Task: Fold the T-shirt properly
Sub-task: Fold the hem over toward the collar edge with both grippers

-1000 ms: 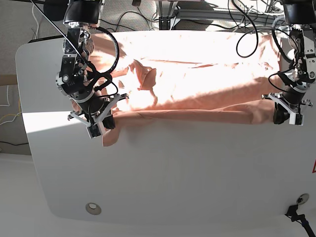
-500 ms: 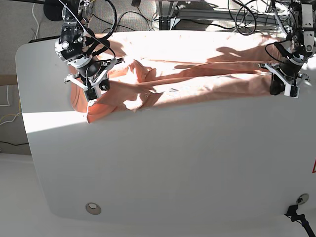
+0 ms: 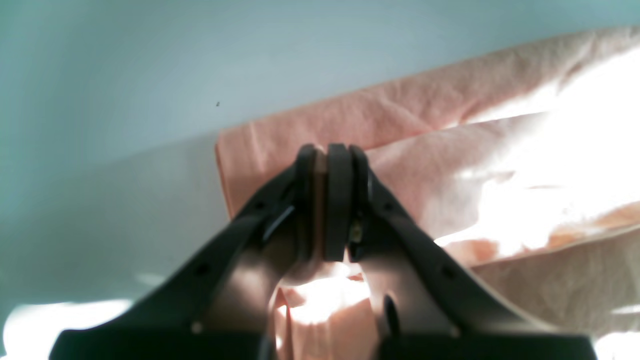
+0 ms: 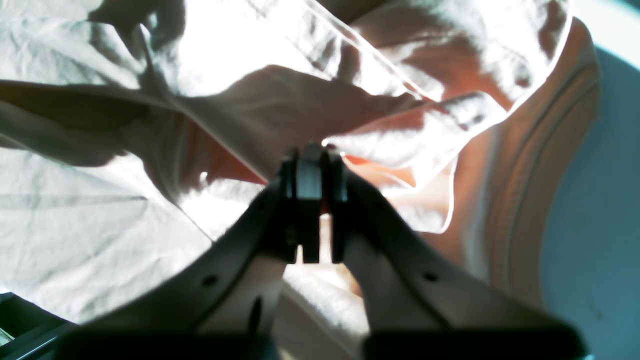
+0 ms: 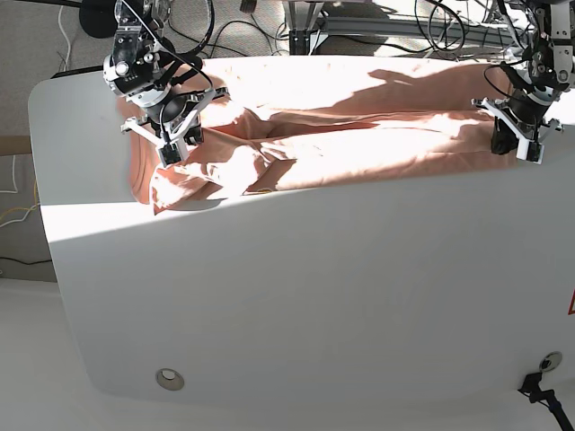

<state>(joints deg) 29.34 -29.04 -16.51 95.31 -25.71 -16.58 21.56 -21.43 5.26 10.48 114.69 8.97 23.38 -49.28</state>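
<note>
The shirt [image 5: 341, 139] lies in a long band across the table's [image 5: 296, 287] far side, from 10 to 2 o'clock. It looks thin, limp and light, likely to sag and wrinkle between grips, so hems or corners are the best holds. The left gripper [image 3: 332, 165], at 2 o'clock, pinches a fold at the shirt's edge, jaws pressed together. The right gripper [image 4: 312, 165], at 10 o'clock, is clamped on bunched cloth, angled downward.

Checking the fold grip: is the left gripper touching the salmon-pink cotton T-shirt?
Touching. The left wrist view shows the left gripper shut on the salmon-pink T-shirt.
</note>
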